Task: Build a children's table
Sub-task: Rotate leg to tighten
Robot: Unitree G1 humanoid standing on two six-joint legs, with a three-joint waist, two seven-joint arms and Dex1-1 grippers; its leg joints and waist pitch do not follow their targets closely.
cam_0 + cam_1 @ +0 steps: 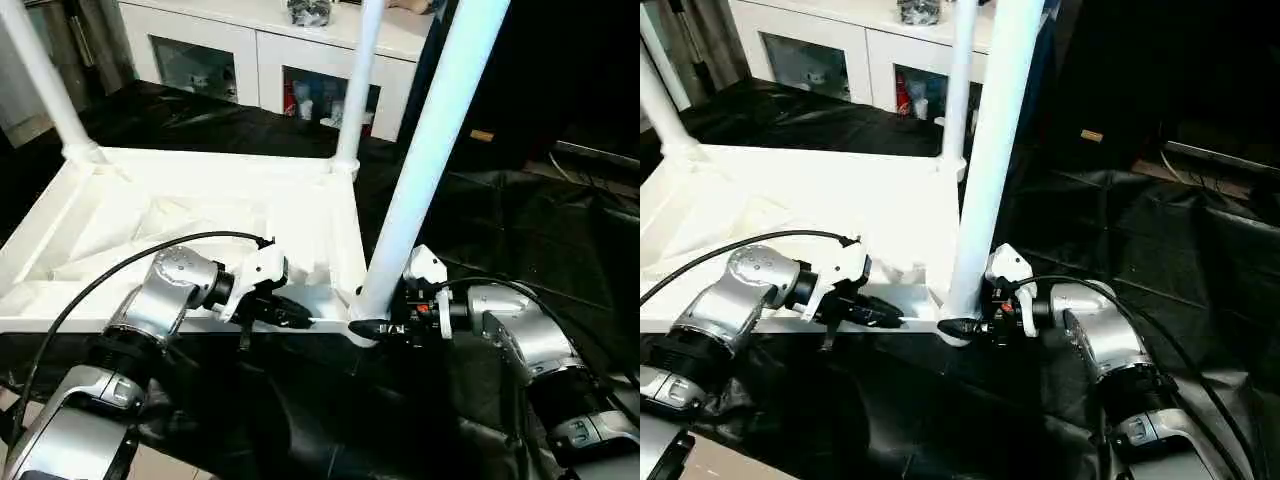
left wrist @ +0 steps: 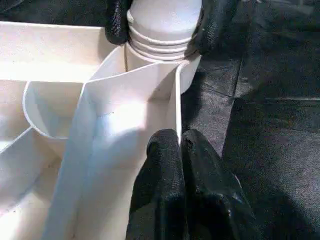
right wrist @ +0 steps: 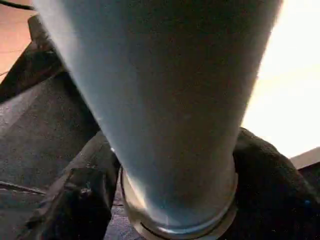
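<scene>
The white table top (image 1: pixel 200 200) lies underside up on a black cloth. Three white legs stand in its corner sockets: a near one (image 1: pixel 430 150) and two far ones (image 1: pixel 358 80) (image 1: pixel 45 80). My right gripper (image 1: pixel 370 325) is shut around the near leg just above its socket, with a black finger (image 2: pixel 117 22) on each side of the ribbed leg end (image 2: pixel 162 30). My left gripper (image 1: pixel 300 318) is shut on the thin near rim wall (image 2: pixel 176 100) of the table top, a short way from that corner. In the right wrist view the leg (image 3: pixel 165 100) rises between the fingers (image 3: pixel 85 200).
A white cabinet with glass doors (image 1: pixel 250 50) stands behind the table top. Black cloth (image 1: pixel 520 230) covers the floor to the right and front. A black cable (image 1: pixel 100 280) arcs over my left forearm. Dark furniture stands at the back right.
</scene>
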